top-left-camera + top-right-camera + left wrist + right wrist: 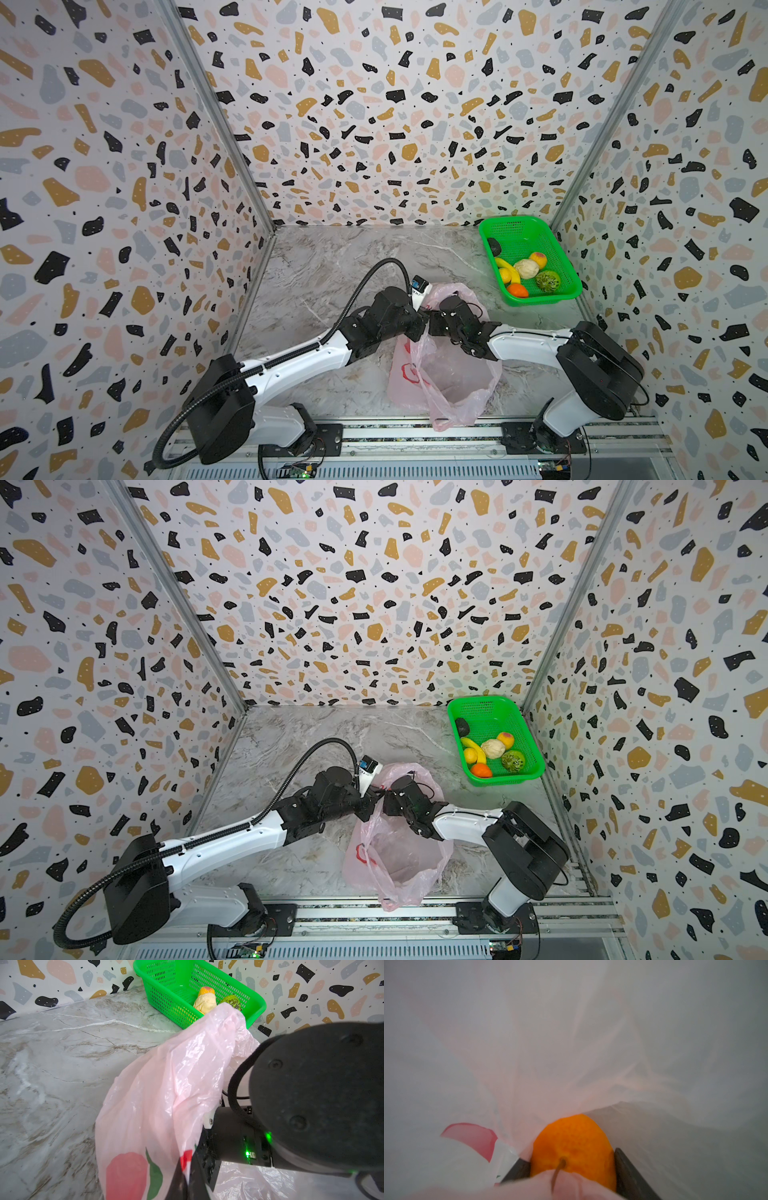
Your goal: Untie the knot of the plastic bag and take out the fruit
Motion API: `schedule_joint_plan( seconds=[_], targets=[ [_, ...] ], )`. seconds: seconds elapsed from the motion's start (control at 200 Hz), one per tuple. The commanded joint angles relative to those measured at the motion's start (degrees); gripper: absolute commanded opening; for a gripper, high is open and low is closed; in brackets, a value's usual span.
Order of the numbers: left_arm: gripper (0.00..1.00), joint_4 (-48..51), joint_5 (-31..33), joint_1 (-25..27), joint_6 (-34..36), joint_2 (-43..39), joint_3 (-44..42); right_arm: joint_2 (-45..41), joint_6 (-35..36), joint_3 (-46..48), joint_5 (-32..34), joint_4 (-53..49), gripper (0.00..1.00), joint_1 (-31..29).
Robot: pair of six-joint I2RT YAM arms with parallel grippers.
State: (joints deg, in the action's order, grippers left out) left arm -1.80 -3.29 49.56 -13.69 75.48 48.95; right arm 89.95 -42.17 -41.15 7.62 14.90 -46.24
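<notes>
The pink plastic bag (451, 374) (401, 856) lies open-mouthed near the table's front edge, with its upper part lifted between the two arms. My left gripper (187, 1176) is shut on a fold of its film beside the red and green print. My right gripper (571, 1159) is inside the bag (571, 1043), shut on an orange (571, 1140) with a brown stalk, a dark finger on each side. In both top views the right fingertips are hidden by the wrist and the film. The knot is not in view. The other fruit lies in the green basket (548, 297).
The basket (515, 777) (259, 1004) stands at the back right against the wall. It holds a banana (508, 266), a peach (538, 259), a beige lump (526, 268), a bumpy green ball (547, 281), an orange (517, 290) and a dark oval (494, 247). Patterned walls close in three sides.
</notes>
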Motion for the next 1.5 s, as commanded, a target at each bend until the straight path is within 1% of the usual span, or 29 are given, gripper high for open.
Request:
schedule_joint_plan(
  seconds=[0.0,0.235,0.536,0.791,0.856,0.916,1.021,1.131,1.281,1.392,1.497],
  targets=[
    [0.0,-2.0,2.4,-0.3,0.0,-1.4,-1.1,-2.7,1.2,0.4,-3.2,-5.0,0.52,-0.6],
    [0.0,-3.3,6.1,-0.7,-0.6,-1.9,-1.6,-5.8,3.9,0.0,-7.8,-12.2,0.52,-1.3],
    [0.0,-3.1,11.4,-0.8,0.1,-4.4,-3.0,-11.3,6.5,-0.3,-8.8,-19.6,0.52,-3.2],
    [0.0,-2.9,13.8,-0.9,0.5,-7.8,-5.5,-16.1,6.7,0.7,-6.7,-22.5,0.52,-3.8],
    [0.0,-3.5,13.1,-0.8,0.5,-8.3,-6.1,-16.8,6.9,1.0,-5.6,-21.8,0.52,-3.9],
    [0.0,-4.7,11.3,-0.3,0.5,-8.1,-6.1,-16.4,8.0,0.5,-5.0,-21.0,0.52,-4.2],
    [0.0,-4.8,13.6,2.4,1.8,-6.1,-4.1,-13.5,10.4,-2.3,-4.0,-22.2,0.52,-5.4],
    [0.0,-5.6,17.1,1.8,2.3,-4.8,-2.4,-11.2,11.4,-3.3,-4.6,-22.2,0.52,-7.2],
    [0.0,-5.7,16.8,-1.0,3.4,-2.5,-0.3,-11.4,12.7,-3.5,-3.3,-21.8,0.52,-10.0],
    [0.0,-5.2,16.7,-1.6,4.5,-1.6,0.1,-12.9,13.2,-3.7,-1.6,-21.8,0.52,-10.9],
    [0.0,-4.8,15.7,-1.6,4.9,-2.6,-1.2,-17.1,13.8,-2.8,1.1,-20.9,0.52,-11.3]
  ],
)
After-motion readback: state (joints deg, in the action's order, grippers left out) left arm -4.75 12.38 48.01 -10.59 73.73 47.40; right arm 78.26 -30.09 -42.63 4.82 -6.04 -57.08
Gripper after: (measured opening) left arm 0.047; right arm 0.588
